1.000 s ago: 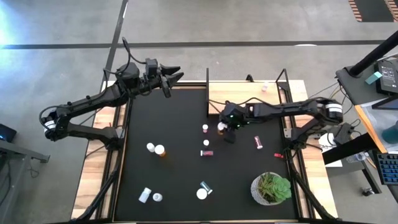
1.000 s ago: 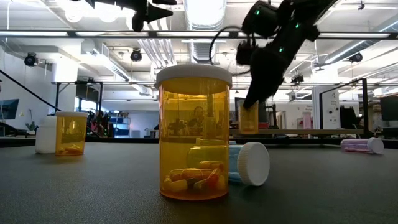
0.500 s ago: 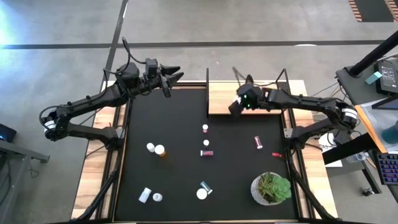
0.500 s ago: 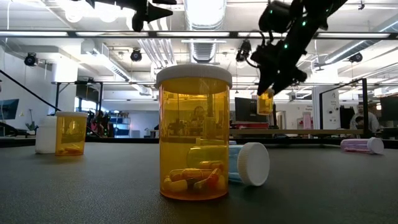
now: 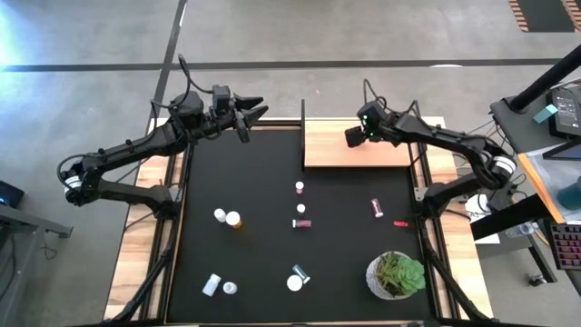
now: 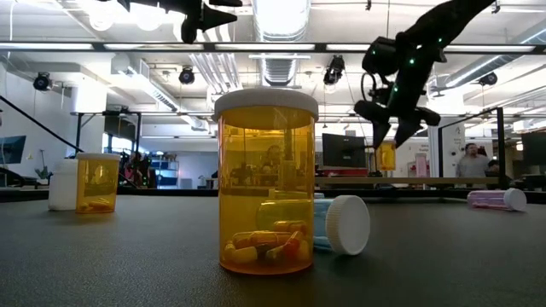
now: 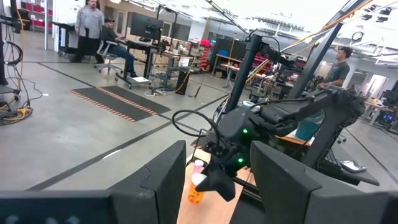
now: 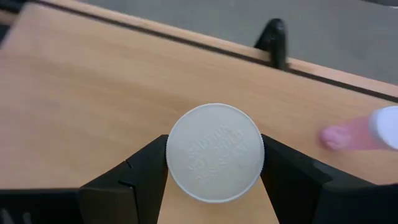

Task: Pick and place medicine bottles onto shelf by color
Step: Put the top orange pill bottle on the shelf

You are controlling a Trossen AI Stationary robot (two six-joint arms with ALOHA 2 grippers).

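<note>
The right gripper (image 8: 214, 163) is clamped on a small orange plastic pill bottle with a white ribbed cap (image 8: 215, 152), held upright just above the flat light-wood shelf board (image 5: 327, 153) at the table's far side. The bottle looks light, rigid and smooth, probably best pinched around its body under the cap. A pink bottle (image 8: 357, 132) stands on the shelf nearby. The left gripper (image 5: 251, 113) waits spread open, far left

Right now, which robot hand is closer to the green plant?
The right. The right gripper is over the shelf, holding an orange bottle, straight across the mat from the plant. The left gripper waits open at the mat's far left corner, farther away.
</note>
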